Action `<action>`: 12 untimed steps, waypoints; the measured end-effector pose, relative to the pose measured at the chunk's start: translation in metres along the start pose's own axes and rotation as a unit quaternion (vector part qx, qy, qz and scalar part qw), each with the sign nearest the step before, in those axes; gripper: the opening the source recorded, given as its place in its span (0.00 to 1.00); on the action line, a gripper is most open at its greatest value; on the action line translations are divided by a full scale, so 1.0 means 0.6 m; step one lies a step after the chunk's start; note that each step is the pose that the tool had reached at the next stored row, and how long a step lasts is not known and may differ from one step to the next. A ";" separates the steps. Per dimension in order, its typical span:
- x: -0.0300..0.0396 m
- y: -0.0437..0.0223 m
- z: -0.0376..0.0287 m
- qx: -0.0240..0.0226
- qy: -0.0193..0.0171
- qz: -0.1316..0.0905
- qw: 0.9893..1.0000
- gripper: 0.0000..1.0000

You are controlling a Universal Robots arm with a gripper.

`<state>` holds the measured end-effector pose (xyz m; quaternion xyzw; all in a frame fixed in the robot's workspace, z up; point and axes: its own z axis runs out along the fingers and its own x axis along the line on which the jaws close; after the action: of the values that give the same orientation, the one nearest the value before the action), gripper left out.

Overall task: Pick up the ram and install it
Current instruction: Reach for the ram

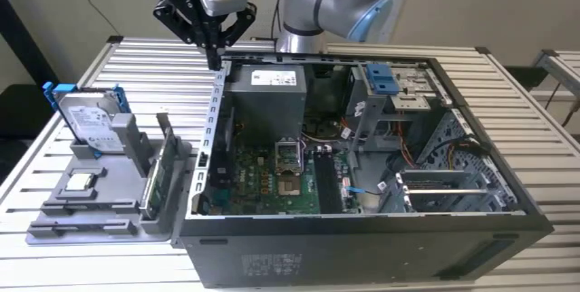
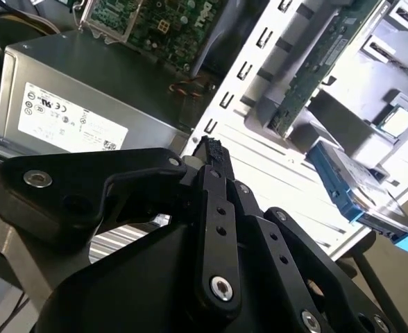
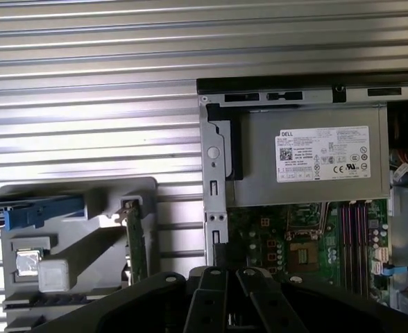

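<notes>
Exterior view: one hand (image 1: 214,56), pinched together empty, hangs over one computer case (image 1: 363,251); one ram (image 1: 167,139) stands beside it.

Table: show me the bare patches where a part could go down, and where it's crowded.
Bare slats: the wide patch of table behind the holder, on the exterior view's left of the case; the strip on its right. Crowded: the holder, the case's inside, and the corner under the hand.
</notes>
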<state>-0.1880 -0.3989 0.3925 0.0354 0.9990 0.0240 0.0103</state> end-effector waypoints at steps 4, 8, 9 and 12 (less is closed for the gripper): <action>0.006 0.000 0.000 0.000 0.000 0.000 1.000 0.11; 0.012 -0.001 0.000 0.000 0.000 0.000 1.000 0.11; 0.013 -0.001 0.000 0.000 0.000 0.000 1.000 0.11; 0.017 -0.001 0.000 0.000 0.000 0.000 1.000 0.11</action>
<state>-0.1981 -0.3989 0.3925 0.0354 0.9990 0.0240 0.0103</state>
